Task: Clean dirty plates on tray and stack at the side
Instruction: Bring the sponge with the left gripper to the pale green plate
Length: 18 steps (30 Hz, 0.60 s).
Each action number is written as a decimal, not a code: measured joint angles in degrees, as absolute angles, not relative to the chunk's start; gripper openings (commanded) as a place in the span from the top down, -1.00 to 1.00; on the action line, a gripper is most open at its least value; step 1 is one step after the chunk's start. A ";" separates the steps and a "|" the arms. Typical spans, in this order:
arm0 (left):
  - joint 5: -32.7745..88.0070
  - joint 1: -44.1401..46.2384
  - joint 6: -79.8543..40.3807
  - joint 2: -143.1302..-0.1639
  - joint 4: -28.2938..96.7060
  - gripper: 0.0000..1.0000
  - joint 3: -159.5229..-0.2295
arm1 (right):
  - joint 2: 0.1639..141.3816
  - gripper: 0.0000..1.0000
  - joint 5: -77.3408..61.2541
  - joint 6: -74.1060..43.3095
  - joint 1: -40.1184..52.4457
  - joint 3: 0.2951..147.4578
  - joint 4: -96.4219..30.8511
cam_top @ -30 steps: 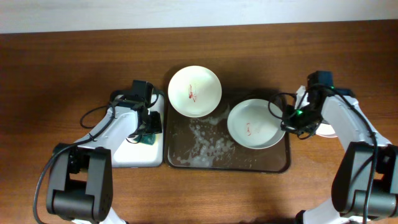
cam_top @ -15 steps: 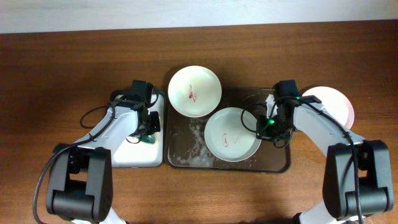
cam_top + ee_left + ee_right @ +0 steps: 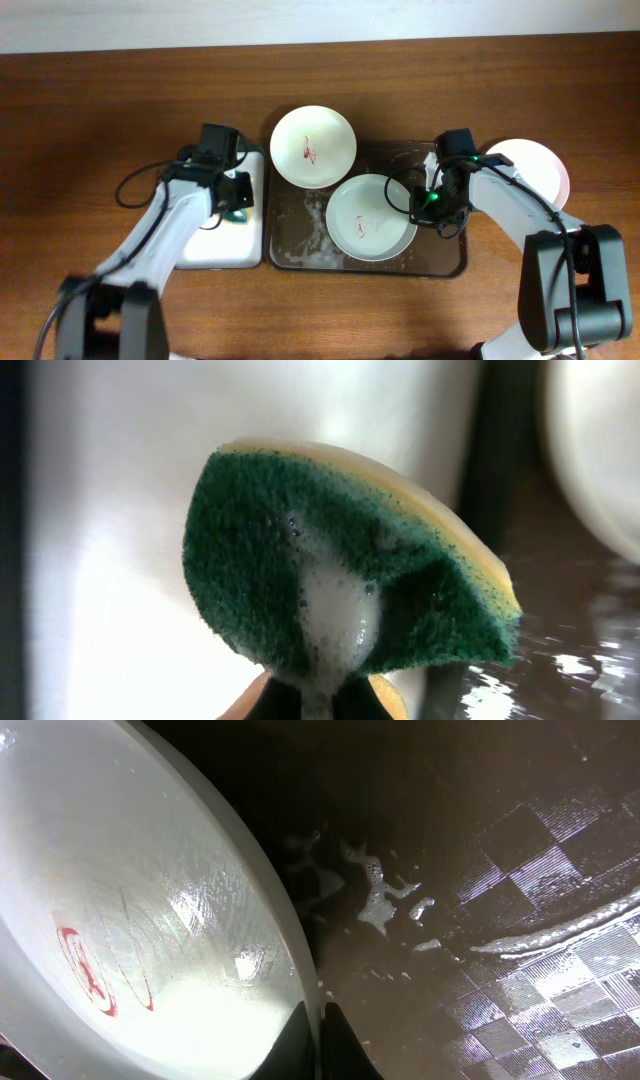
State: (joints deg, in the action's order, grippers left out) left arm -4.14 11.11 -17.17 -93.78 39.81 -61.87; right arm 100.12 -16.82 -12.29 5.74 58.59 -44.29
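Note:
The dark tray [image 3: 440,268] lies at the table's centre, wet and foamy. A pale dirty plate [image 3: 372,217] with red stains rests in it. My right gripper [image 3: 424,206] is shut on its right rim; the right wrist view shows the black fingers [image 3: 318,1045] pinching the plate [image 3: 130,920] edge. A white stained plate [image 3: 313,146] sits on the tray's back-left corner. A third plate [image 3: 535,168] lies on the table to the right, partly behind my right arm. My left gripper [image 3: 236,203] is shut on a soapy green-and-yellow sponge [image 3: 340,560], the gripper [image 3: 320,698] low in the left wrist view.
A smaller white tray [image 3: 215,245] with a dark rim lies left of the big tray, under my left gripper. Soap foam [image 3: 325,240] covers the dark tray's front left. Cables trail from both arms over the brown wooden table [image 3: 120,100].
My left gripper has closed on the sponge and shifted slightly. My right gripper has dragged the pale plate leftward toward the tray's middle, uncovering the plate on the table at the right.

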 measured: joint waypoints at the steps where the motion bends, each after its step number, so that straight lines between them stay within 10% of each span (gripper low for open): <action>1: -4.14 11.11 -17.17 -91.96 39.79 1.00 -61.89 | 100.12 0.92 -16.80 -12.29 5.74 58.59 -44.29; 18: -9.28 11.11 -14.46 -86.24 28.51 1.00 -61.91 | 100.12 0.92 -16.80 -12.27 5.74 58.59 -44.27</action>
